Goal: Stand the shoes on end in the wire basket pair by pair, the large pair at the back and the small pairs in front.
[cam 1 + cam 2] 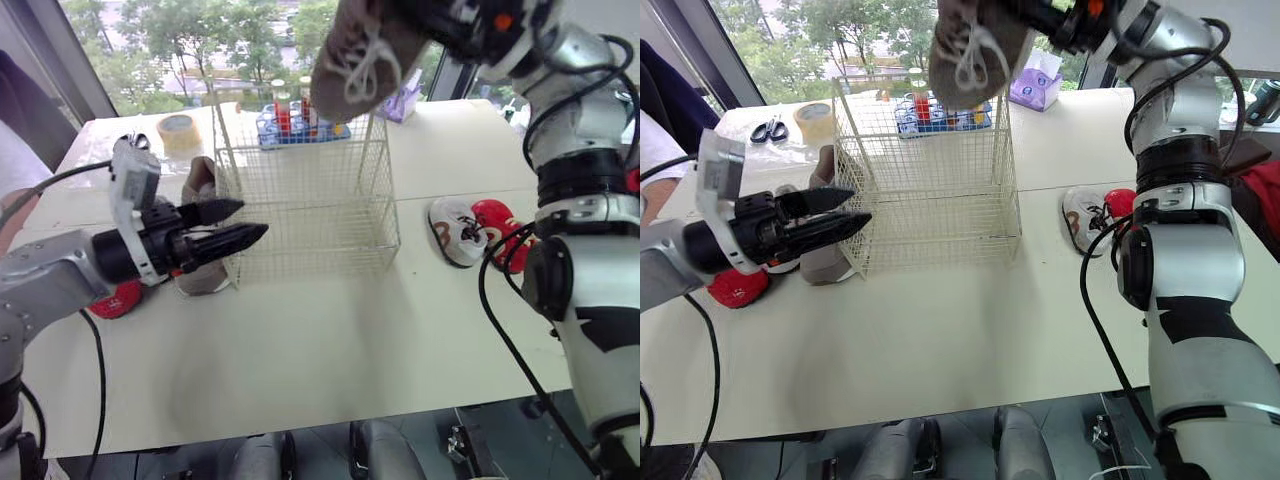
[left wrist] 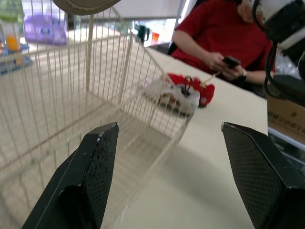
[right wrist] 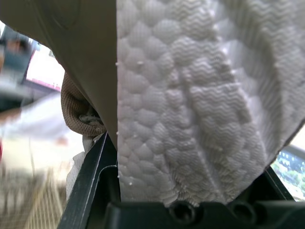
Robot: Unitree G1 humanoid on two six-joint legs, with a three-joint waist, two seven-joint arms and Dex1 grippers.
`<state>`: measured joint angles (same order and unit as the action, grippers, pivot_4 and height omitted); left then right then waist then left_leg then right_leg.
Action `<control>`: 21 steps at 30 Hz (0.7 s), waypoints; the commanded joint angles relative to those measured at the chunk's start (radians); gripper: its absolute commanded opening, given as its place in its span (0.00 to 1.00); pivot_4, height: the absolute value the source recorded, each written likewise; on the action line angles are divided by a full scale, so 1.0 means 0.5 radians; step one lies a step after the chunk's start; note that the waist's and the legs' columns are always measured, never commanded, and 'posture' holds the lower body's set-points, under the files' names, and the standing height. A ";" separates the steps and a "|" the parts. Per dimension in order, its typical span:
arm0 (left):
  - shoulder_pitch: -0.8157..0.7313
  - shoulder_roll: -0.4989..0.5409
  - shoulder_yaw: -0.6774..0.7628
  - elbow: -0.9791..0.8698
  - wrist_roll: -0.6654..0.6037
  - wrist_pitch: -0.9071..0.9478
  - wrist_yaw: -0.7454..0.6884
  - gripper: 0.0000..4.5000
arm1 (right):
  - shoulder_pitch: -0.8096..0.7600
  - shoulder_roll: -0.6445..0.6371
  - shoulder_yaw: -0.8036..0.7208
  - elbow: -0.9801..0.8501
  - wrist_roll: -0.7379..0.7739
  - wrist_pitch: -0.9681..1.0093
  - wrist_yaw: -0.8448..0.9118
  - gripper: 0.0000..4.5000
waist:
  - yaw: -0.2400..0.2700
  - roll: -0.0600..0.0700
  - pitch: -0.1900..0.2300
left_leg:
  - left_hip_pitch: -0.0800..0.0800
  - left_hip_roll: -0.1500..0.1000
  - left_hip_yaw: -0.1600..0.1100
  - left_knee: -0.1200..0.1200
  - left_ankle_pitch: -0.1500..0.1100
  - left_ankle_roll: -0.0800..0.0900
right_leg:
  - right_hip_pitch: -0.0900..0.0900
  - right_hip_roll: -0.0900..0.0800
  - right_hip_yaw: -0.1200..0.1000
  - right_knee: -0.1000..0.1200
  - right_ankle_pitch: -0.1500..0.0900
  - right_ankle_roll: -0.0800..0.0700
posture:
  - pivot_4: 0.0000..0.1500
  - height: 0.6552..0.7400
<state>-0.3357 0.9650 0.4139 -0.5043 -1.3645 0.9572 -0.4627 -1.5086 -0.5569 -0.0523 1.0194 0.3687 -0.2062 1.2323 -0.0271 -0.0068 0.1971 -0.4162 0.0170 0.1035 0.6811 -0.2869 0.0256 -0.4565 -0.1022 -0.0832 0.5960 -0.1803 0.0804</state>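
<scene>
Right gripper (image 1: 432,22): fingers clamped on the large tan shoe (image 1: 362,55). In the right wrist view its white sole fills the space between the two fingers (image 3: 90,176). The shoe hangs out past the fingertips, laces outward, above the open top of the wire basket (image 1: 300,215), toward the basket's rear.

Left gripper (image 1: 253,218): fingers (image 2: 95,167) spread well apart, holding nothing. The tips point at the basket's left wall, close to it; contact cannot be confirmed. A second tan shoe (image 1: 200,178) stands on the table (image 1: 350,340) just behind these fingers, outside the basket and against that wall.

The small red-and-white pair (image 1: 470,230) lies on the table beyond the basket's far side from the left fingers, well apart from both grippers.
</scene>
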 commanded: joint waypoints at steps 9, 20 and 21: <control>0.077 -0.025 0.102 -0.036 0.017 -0.076 0.040 0.79 | -0.263 0.141 -0.057 0.481 -0.250 -0.103 0.240 0.51 | 0.013 0.000 0.000 | -0.009 0.000 -0.002 0.002 0.002 -0.004 | -0.008 0.000 -0.001 0.002 0.000 0.000 | 1.00 1.00; 0.152 -0.097 0.100 -0.101 0.080 -0.126 0.121 0.79 | -0.285 0.109 -0.080 0.610 -0.537 -0.080 -0.097 0.99 | 0.015 0.001 0.000 | -0.012 -0.001 -0.003 0.002 0.003 -0.007 | -0.011 -0.001 -0.001 0.003 0.001 -0.001 | 1.00 1.00; 0.154 -0.103 0.098 -0.096 0.086 -0.128 0.124 0.79 | -0.286 0.090 -0.097 0.604 -0.533 -0.077 -0.083 0.99 | 0.016 0.001 0.000 | -0.012 -0.001 -0.003 0.002 0.003 -0.007 | -0.011 -0.001 -0.001 0.003 0.001 -0.001 | 1.00 1.00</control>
<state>-0.2588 0.9161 0.4456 -0.5320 -1.3272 0.9212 -0.4053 -1.6059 -0.4700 -0.0580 1.3576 0.0901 -0.2303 1.1987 -0.0189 -0.0064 0.1973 -0.4223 0.0166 0.1021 0.6820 -0.2853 0.0222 -0.4619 -0.1025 -0.0837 0.5976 -0.1799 0.0801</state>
